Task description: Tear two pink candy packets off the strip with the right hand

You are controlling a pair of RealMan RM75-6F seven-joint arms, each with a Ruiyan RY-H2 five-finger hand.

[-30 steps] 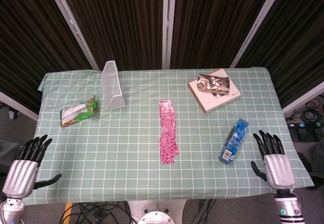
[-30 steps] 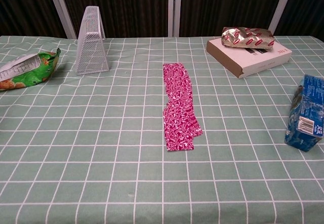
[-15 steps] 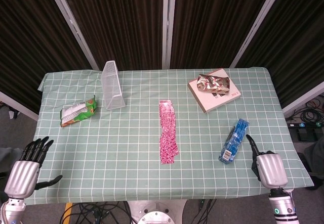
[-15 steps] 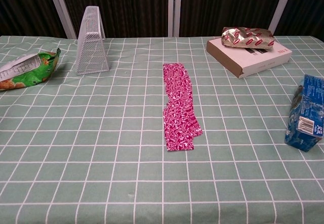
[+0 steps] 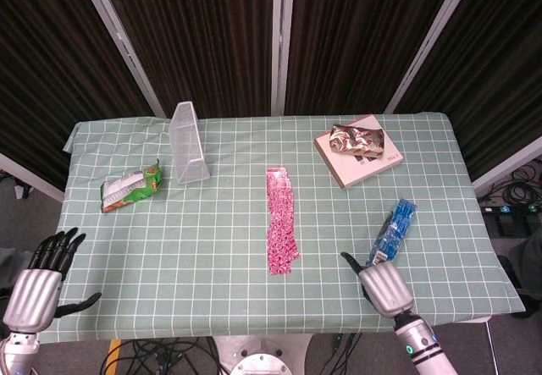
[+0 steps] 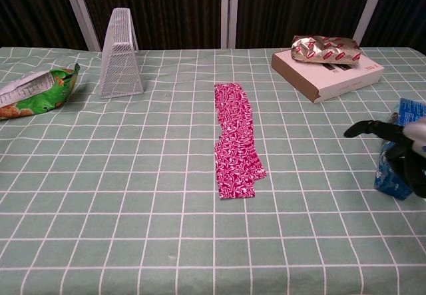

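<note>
Dark curtains hang behind a worktop (image 5: 212,248) with a green checked cloth. At the lower right of the head view, the right hand (image 5: 379,282) holds nothing; I cannot tell if its fingers are spread or curled. A blue crinkly snack pack (image 5: 392,234) lies just beside it. The long pink candy packet strip (image 5: 280,220) lies flat mid-frame, left of this hand, running near to far. The left hand (image 5: 41,275), spread and empty, sits lower left, farther from the strip.
</note>
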